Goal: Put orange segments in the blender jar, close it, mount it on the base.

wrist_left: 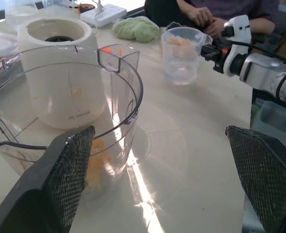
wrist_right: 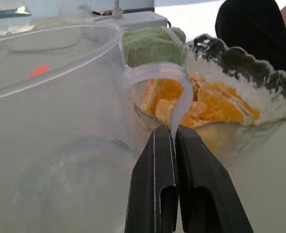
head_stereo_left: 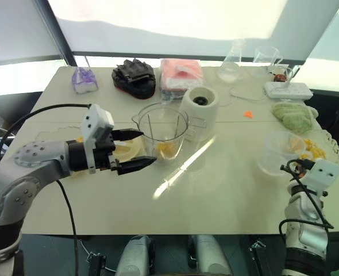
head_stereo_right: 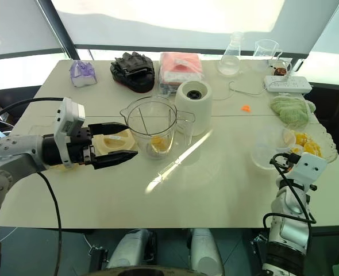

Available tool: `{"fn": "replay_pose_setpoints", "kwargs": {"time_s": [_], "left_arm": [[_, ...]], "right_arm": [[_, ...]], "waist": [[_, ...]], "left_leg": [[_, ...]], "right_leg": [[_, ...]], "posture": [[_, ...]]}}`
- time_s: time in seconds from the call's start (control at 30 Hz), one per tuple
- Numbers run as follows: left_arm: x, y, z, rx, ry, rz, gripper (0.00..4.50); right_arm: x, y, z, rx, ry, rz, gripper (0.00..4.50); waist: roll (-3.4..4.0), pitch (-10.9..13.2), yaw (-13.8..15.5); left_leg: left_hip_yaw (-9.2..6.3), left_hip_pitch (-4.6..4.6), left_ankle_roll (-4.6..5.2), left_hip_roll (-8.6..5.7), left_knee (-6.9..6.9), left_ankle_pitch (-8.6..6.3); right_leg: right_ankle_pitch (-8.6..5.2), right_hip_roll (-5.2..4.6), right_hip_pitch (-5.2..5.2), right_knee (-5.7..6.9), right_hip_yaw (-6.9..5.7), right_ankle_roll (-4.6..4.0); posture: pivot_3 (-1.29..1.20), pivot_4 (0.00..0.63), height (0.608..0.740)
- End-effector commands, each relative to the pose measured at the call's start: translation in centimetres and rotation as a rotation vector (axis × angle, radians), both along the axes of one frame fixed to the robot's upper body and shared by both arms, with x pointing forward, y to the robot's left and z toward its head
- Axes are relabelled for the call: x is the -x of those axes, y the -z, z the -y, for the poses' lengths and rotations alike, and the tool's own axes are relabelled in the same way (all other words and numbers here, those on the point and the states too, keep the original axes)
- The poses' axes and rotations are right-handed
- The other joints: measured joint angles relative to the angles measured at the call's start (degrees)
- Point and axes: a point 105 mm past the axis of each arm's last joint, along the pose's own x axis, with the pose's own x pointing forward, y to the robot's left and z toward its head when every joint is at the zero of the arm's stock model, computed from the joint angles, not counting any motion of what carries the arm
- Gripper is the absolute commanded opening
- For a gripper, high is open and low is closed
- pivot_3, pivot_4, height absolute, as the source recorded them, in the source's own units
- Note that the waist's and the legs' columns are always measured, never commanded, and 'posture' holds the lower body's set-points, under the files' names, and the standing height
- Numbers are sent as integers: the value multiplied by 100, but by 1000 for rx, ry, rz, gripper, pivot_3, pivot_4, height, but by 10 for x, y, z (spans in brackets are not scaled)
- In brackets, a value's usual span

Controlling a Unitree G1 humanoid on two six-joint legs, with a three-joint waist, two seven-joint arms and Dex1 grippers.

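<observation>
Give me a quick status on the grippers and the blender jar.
Left gripper open beside blender jar. Right gripper shut on clear cup handle. Some orange segments in jar, more in glass bowl. Base behind jar, unobstructed.

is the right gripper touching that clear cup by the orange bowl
Touching: in the right wrist view, the right gripper is shut on the clear cup's handle.

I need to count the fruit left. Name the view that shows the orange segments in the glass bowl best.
Right wrist view: the orange segments sit close, heaped in the glass bowl. Both eye views show them small at the table's right edge; in the left wrist view I cannot make them out.
</observation>
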Motion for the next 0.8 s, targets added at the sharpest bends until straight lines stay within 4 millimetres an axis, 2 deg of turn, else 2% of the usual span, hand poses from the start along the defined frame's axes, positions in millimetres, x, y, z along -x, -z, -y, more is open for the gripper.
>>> {"fn": "replay_pose_setpoints", "kwargs": {"time_s": [0.03,0.2,0.23,0.27,0.43,0.5,0.63,0.8], "left_arm": [[6,-10,2,-6,16,50,4500],[5,-11,2,-6,17,52,4500],[5,-11,3,-5,17,53,4500],[5,-11,3,-4,18,53,4500],[4,-11,3,-4,17,50,4500],[4,-10,2,-4,15,46,4500],[4,-8,2,-1,16,37,4500],[4,-7,3,3,17,33,4500]], "right_arm": [[1,-6,3,4,16,47,81],[1,4,4,-5,16,21,81],[2,6,4,-4,20,9,621],[2,9,4,-9,17,4,888],[3,9,3,38,-8,-17,3520],[6,9,2,61,-12,-35,4429],[13,11,-1,94,-28,-59,4429],[23,15,5,94,11,-85,4429]], "waist": [[0,0,-11],[0,0,-11],[0,0,-8],[0,0,-7],[0,0,-19],[0,0,-21],[0,0,-15],[0,0,-4]], "left_leg": [[1,1,0,0,0,0],[0,11,0,1,0,0],[0,12,0,1,0,0],[-1,14,0,1,0,0],[1,16,0,2,0,0],[1,18,0,2,0,0],[-1,20,0,3,-1,0],[-1,20,0,5,0,0]], "right_leg": [[0,0,0,0,2,0],[0,0,9,0,2,-1],[0,1,10,0,2,-1],[0,1,13,-1,2,-2],[0,1,15,-1,3,-2],[0,1,15,-1,2,-2],[-1,3,16,0,2,-2],[-1,2,19,-2,4,-2]], "posture": [[0,150,740],[0,150,740],[0,150,740],[0,150,740],[0,150,740],[0,150,740],[0,150,740],[0,150,740]]}}
